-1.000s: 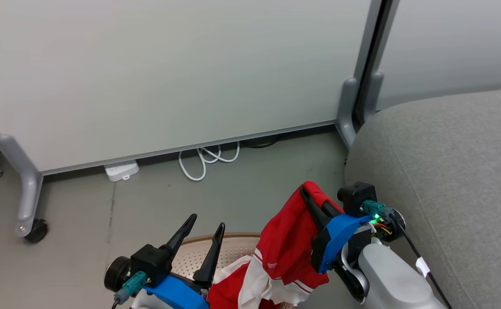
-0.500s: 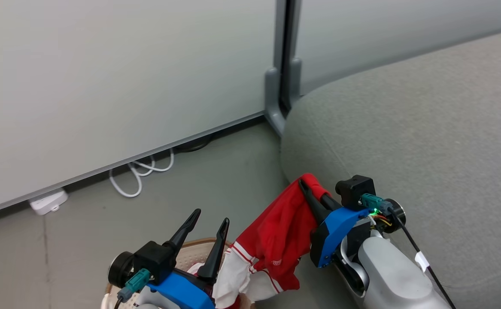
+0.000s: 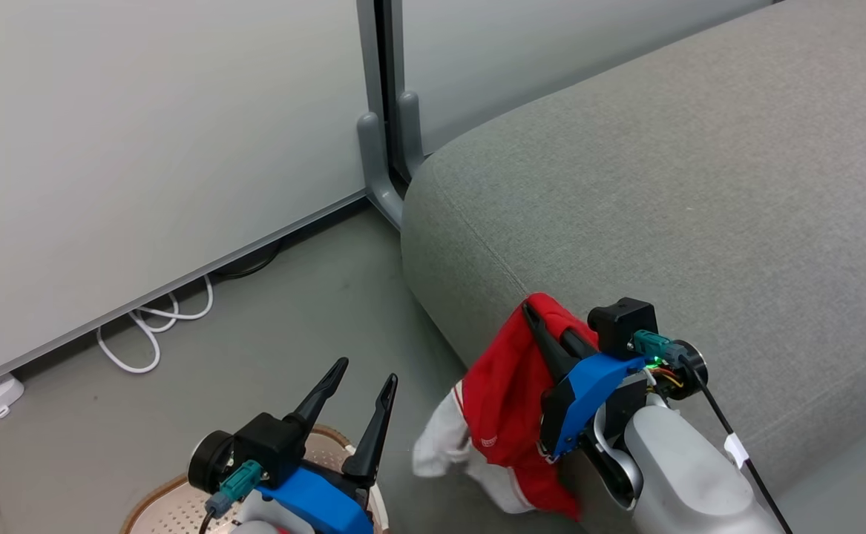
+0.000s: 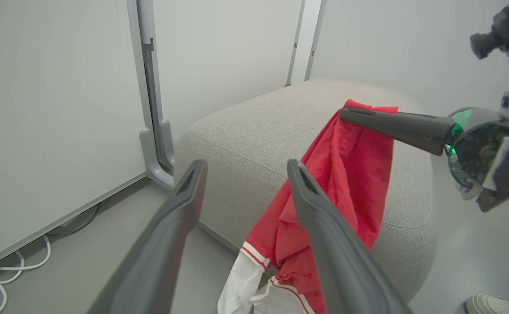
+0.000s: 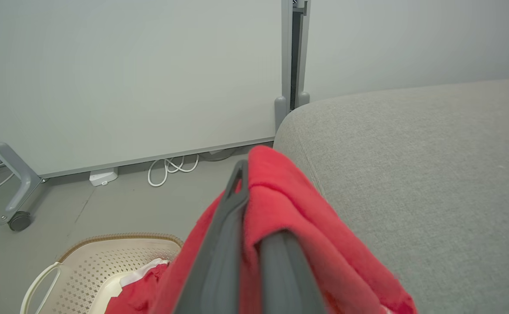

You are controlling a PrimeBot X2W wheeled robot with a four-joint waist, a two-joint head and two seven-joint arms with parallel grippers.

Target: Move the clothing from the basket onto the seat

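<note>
The head camera is looking down from behind both arms, taking in the seat (image 3: 663, 185) on the right and the partition post (image 3: 377, 126) near the top middle. The left wrist camera is looking along the left gripper (image 4: 245, 170), far and rightward, at the seat's end. The right wrist camera is sitting close behind the clothing (image 5: 289, 209), facing far. All three are sharing the seat's rounded corner and that post.
</note>
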